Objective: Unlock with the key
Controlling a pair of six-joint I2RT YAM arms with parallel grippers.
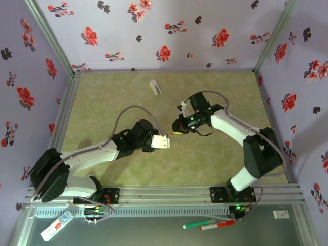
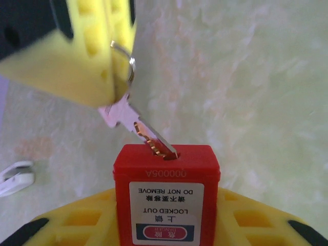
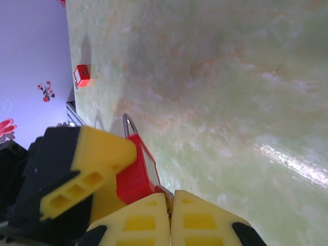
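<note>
My right claw (image 3: 171,212) is pinched shut on the head of the key (image 2: 146,134), and the blade slants down with its tip in the slot of the red padlock (image 2: 166,171). My left claw (image 2: 166,230) grips that padlock by its sides, label facing its camera. The two claws meet over the middle of the green table (image 2: 256,77).

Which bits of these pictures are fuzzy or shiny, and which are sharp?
Left wrist view: the red padlock and key are sharp, while the yellow jaws holding the key, close to the lens, are blurred. Right wrist view: a bright glare streak lies on the table, and the near jaws look soft. Top external view: even light, soft shadows.
</note>
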